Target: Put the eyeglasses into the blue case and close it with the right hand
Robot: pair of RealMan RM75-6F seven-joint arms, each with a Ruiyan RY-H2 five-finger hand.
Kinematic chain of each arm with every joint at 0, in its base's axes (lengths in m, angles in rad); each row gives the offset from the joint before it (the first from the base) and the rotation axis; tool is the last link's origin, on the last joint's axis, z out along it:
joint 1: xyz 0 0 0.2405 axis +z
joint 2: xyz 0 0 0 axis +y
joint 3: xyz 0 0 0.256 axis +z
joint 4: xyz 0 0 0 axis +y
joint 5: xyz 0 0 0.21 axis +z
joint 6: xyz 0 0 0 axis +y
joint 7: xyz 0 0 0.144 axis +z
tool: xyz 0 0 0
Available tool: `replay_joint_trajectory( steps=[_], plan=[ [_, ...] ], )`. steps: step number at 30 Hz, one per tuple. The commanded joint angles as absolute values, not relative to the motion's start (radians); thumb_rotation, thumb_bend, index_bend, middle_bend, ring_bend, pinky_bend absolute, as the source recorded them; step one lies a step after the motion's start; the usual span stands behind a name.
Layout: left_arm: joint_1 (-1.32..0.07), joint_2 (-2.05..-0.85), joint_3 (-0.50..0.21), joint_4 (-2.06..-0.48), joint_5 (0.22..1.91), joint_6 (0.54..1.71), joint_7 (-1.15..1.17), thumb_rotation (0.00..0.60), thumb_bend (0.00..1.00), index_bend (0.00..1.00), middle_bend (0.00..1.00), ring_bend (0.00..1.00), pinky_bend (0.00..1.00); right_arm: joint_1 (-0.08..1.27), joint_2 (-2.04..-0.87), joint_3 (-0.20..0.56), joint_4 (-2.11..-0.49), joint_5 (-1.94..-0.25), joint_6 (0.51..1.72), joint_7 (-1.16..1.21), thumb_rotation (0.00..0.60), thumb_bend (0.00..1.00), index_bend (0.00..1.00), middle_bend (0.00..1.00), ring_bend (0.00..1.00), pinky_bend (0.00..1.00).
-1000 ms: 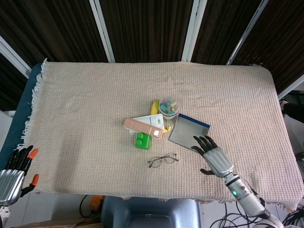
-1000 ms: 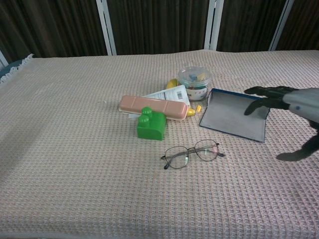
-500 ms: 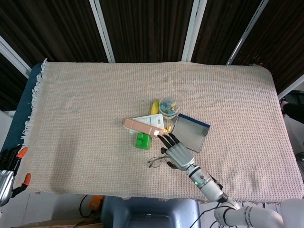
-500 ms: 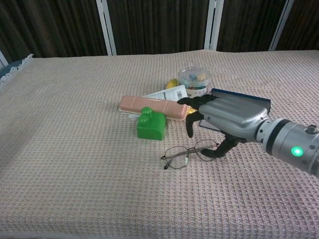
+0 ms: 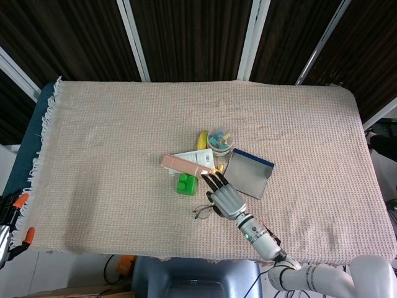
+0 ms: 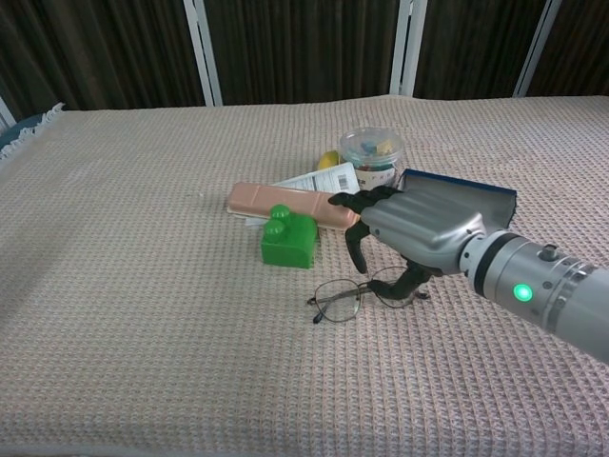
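1. Just in front of the green block (image 6: pixel 289 238), the eyeglasses (image 6: pixel 365 292) lie on the cloth.
2. Over them hovers the right hand (image 6: pixel 411 228), fingers spread, holding nothing.
3. Its thin wire frame could slip or bend if the fingers close carelessly.
4. Right of the block, the blue case (image 6: pixel 455 205) lies open.

The right hand (image 5: pixel 224 197), a silver-backed robotic hand with black fingers (image 6: pixel 359 249), is shown extended from a grey cylindrical forearm (image 6: pixel 547 295) that enters from the lower right of both views. The palm is turned downward and the fingers are spread apart and slightly curved, with nothing gripped between them. A green indicator light (image 6: pixel 521 292) is seen lit on the wrist. The left hand (image 5: pixel 8 223), black with orange fingertips, is visible only partly at the lower left edge of the head view; its finger posture cannot be determined.
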State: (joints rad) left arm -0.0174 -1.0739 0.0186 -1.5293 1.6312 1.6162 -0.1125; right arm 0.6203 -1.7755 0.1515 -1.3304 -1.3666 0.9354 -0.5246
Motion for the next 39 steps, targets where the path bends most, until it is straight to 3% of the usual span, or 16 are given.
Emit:
replay_joint_trajectory(
  steps=[1,26,39],
  plan=[
    [-0.017,-1.074,0.019,-1.528,1.632,1.617,-0.114,0.600,0.41,0.00,0.00,0.00,0.01,0.624,-1.779,0.146,-1.329,-1.361,0.938,-0.526,0.600,0.48,0.66,0.07,0.00,0.04],
    [-0.019,-1.076,0.017,-1.523,1.636,1.613,-0.118,0.600,0.41,0.00,0.00,0.00,0.01,0.645,-1.786,0.123,-1.338,-1.314,0.969,-0.548,0.600,0.56,0.71,0.09,0.00,0.07],
    [-0.024,-1.077,0.018,-1.531,1.636,1.602,-0.106,0.600,0.41,0.00,0.00,0.00,0.01,0.625,-1.738,0.190,-1.339,-1.247,1.040,-0.521,0.600,0.57,0.71,0.10,0.00,0.07]
  ],
)
